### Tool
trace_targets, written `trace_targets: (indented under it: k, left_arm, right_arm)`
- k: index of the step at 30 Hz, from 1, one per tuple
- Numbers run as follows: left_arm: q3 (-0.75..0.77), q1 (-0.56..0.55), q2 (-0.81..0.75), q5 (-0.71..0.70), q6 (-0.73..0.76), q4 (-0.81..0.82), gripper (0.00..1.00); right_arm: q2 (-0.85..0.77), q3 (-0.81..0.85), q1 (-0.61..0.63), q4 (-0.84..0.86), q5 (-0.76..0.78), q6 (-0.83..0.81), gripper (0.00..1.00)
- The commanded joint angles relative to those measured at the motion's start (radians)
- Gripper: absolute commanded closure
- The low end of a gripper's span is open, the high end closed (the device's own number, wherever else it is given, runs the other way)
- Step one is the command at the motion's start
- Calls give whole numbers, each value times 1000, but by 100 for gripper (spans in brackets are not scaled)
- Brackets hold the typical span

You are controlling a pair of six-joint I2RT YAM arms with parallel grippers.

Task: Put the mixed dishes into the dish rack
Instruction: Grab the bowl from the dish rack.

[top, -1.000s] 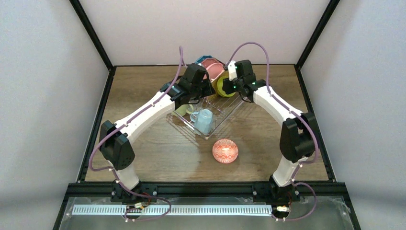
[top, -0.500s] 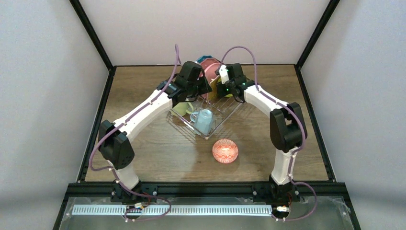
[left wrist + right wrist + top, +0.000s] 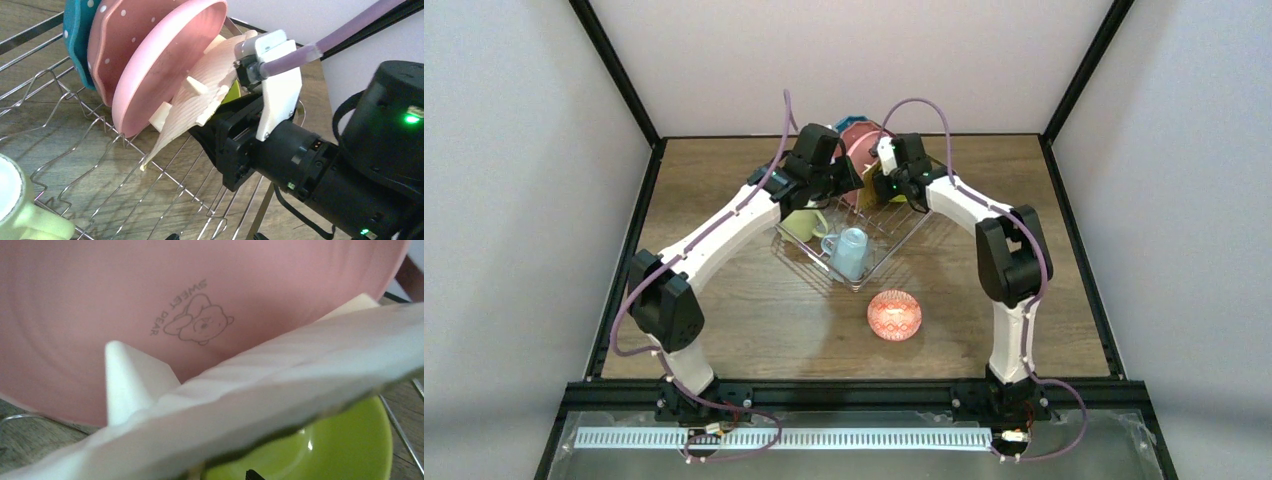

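At the left of the dish rack [image 3: 896, 238] we see the pale green mug [image 3: 802, 226] lying in the wire. Just above it the left gripper [image 3: 842, 182] hovers with its jaws spread and nothing between them. The light blue mug [image 3: 852, 253] lies in the near part of the rack. At the far end the blue dotted plate [image 3: 80, 30], a pink dotted plate [image 3: 125, 45] and the plain pink plate [image 3: 165, 65] stand on edge, tilted one against the next. The woven tan plate [image 3: 210, 107] leans on the pink one. The right gripper [image 3: 180, 101] is up against it, jaws apart, with the plate seemingly between them. The lime bowl [image 3: 310, 450] sits just beyond. We judge the tan plate light, fairly stiff and rough enough not to slip, though it could slide down the wires if nudged. The red-patterned bowl [image 3: 894, 315] waits alone on the surface [image 3: 724, 300], near of the rack. It looks smooth, rounded and breakable, so we would pinch its rim, one jaw inside.
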Motion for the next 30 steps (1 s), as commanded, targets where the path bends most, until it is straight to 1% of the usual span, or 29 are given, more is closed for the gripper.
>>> trace_targets:
  k: [1,6,8,9,10,11,12,15,21,30]
  left_arm:
    - [-8,10,22,19,9,26,15]
    - [-10,15,25,19,11,33,15]
    - [-14,17,27,19,12,38,16]
    - [-18,16,28,19,12,43,15]
    - [-19,18,29,19,12,44,15]
    - [-21,18,32,19,12,44,15]
    - [-21,19,34,19,12,43,15]
    - [-19,21,35,19,11,38,15]
    - [-23,23,28,19,5,35,15]
    - [-71,22,-34,19,-22,34,15]
  right_arm:
    - [38,22,1,27,4,-14,24]
    - [62,18,1,50,2,-9,28]
    - [69,18,1,62,2,-9,36]
    - [72,17,2,66,2,-11,46]
    - [74,18,2,69,6,-10,60]
    - [74,19,1,71,10,-8,71]
    - [71,17,2,71,13,-5,78]
    - [60,12,1,64,16,-1,82]
    - [43,-6,0,50,1,19,99]
    - [-73,-82,1,53,-33,86,99]
